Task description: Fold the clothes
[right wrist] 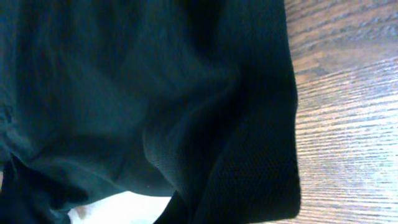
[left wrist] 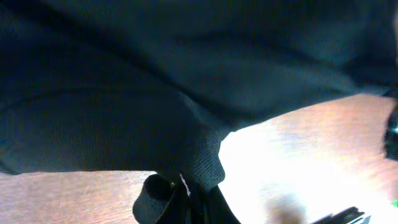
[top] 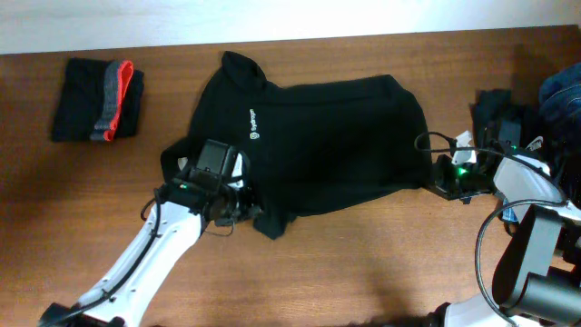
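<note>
A large black short-sleeved shirt point(top: 327, 145) lies spread across the middle of the table, its small white logo point(top: 255, 123) towards the left. My left gripper point(top: 241, 209) is shut on the shirt's near-left edge, where the fabric bunches. In the left wrist view the cloth point(left wrist: 124, 93) fills the top and narrows into a pinched fold at my left gripper point(left wrist: 191, 202). My right gripper point(top: 436, 178) is shut on the shirt's right edge. The right wrist view is mostly dark fabric point(right wrist: 155, 93), which drapes down into the jaws and hides them.
A folded stack of black, grey and red clothes point(top: 100, 100) sits at the far left. A loose pile of dark and blue garments point(top: 558, 95) lies at the right edge, behind the right arm. Bare wooden table point(top: 363, 263) runs along the front.
</note>
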`<state>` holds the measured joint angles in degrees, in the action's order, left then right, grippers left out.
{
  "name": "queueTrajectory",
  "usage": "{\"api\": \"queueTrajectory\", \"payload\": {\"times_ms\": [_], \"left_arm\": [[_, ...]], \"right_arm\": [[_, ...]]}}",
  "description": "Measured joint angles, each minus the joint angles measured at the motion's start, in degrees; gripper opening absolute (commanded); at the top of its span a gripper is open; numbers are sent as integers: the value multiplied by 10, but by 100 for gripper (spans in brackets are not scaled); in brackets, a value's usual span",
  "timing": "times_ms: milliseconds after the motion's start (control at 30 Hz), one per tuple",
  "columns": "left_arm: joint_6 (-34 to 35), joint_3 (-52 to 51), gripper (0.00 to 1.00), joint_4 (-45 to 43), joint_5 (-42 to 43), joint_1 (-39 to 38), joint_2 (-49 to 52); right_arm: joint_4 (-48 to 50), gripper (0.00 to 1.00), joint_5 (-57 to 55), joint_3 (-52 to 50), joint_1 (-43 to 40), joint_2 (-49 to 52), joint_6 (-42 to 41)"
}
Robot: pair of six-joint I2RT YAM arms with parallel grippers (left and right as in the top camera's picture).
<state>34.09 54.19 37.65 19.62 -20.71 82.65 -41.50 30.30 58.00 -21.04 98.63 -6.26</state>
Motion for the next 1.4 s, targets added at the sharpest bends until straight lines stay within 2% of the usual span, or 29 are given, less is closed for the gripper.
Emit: {"api": "queueTrajectory", "payload": {"times_ms": [233,400,567,767,900,1400], "left_arm": [[0,5,1,-8,-1,52,-7],[-1,5,9,-9,-6,72,-7],[0,5,11,-9,-32,72,-7],[0,5,9,-14,-58,73,-6],[-2,5,1,-15,-81,73,1],[-2,5,1,-7,-122,80,6]], "right_arm": [[11,4,4,2,0,0,-13],[20,5,5,2,0,0,-15],[36,6,4,2,3,0,-15],[57,6,-6,2,24,0,-24],[61,6,-30,2,35,0,-40],[69,6,-111,2,36,0,-59]]}}
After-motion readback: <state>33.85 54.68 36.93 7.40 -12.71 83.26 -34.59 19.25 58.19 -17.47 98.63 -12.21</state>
